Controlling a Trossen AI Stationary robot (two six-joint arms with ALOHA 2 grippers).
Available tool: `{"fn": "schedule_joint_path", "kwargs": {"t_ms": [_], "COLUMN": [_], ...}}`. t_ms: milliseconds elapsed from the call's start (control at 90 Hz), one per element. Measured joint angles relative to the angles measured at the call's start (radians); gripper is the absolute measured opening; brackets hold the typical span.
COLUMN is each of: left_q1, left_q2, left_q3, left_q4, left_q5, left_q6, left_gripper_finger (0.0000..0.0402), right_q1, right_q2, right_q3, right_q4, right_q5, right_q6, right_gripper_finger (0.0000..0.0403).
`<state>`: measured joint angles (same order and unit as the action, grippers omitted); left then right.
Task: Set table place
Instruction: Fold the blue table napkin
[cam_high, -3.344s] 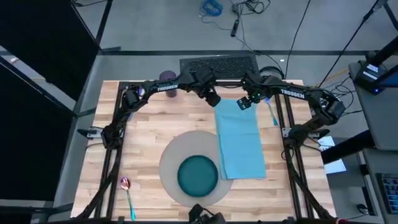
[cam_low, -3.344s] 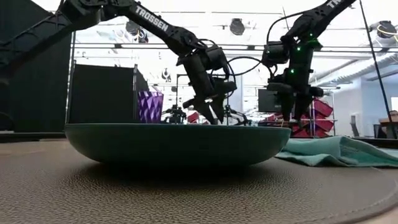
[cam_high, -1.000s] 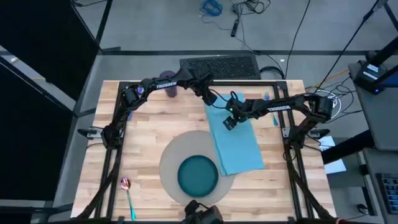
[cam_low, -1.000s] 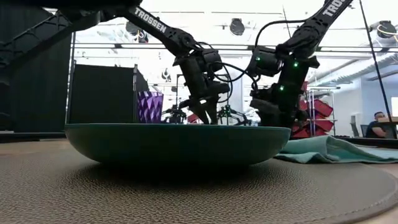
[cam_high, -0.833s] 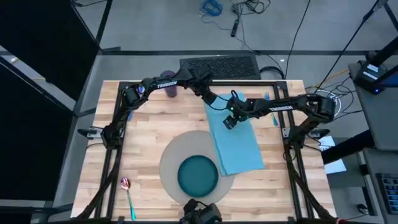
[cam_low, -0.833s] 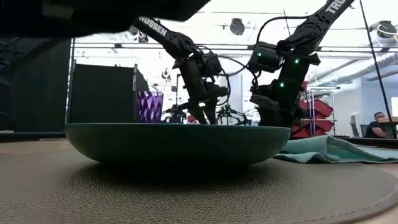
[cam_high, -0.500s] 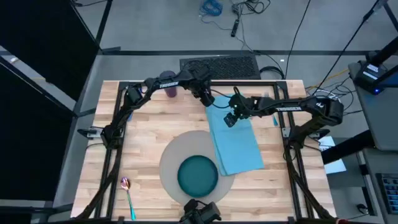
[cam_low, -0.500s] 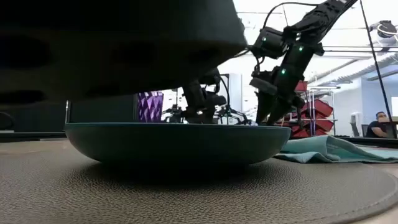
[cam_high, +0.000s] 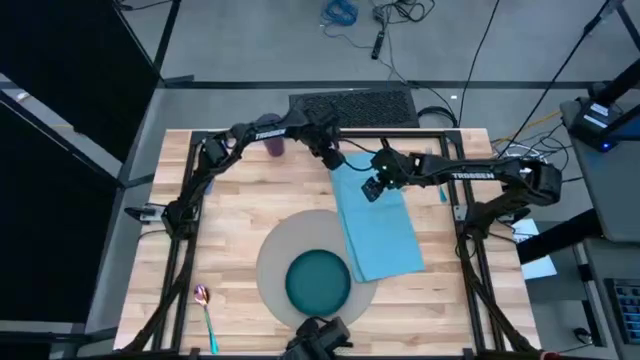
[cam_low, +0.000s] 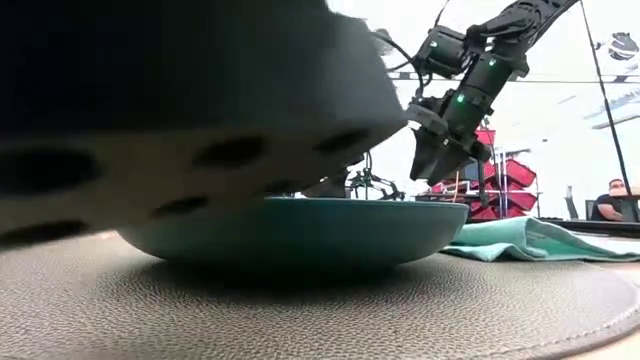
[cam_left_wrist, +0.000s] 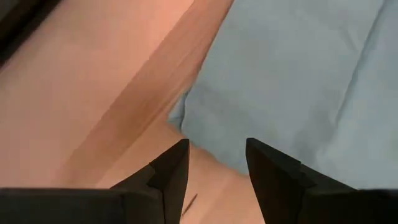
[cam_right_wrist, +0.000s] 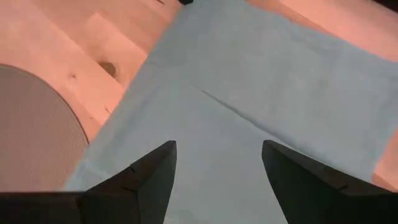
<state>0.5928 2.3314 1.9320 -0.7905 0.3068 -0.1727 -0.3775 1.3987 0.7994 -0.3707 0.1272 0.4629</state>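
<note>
Both our tools are spread open, holding nothing. Left tool (cam_high: 331, 160) sits right at the napkin (cam_high: 380, 225)'s far corner, right tool (cam_high: 372, 189) hovers over its upper half. Napkin lies on the table (cam_high: 235, 215), overlapping the mat (cam_high: 275, 255).

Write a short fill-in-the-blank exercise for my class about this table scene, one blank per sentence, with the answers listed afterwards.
1. The teal plate sits on a round grey ____.
2. Both grippers, left and right, hover over the light blue ____.
3. The right gripper's fingers are ____.
4. The spoon lies near the table's front-____ corner.

Answers: mat; napkin; open; left
</note>
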Motion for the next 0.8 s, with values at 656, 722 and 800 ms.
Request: {"fn": "schedule_joint_path", "kwargs": {"t_ms": [656,722,800], "left_q1": [0.062,0.07,0.076], "left_q2": [0.027,0.035,0.035], "left_q3": [-0.001,-0.002,-0.001], "left_q4": [-0.02,-0.01,-0.014], "left_q5": [0.152,0.17,0.194], "left_q6": [-0.156,-0.162,-0.161], "left_gripper_finger": [0.0144,0.0144,0.0144], "right_q1": [0.0,0.002,0.002], "right_q2": [0.0,0.0,0.0], "right_q3": [0.0,0.0,0.002], "right_q4": [-0.017,-0.017,-0.02], "right_q5": [-0.005,-0.009,-0.023], "right_q6": [-0.003,-0.003,-0.009], "right_gripper_finger": [0.0231,0.0231,0.0231]}}
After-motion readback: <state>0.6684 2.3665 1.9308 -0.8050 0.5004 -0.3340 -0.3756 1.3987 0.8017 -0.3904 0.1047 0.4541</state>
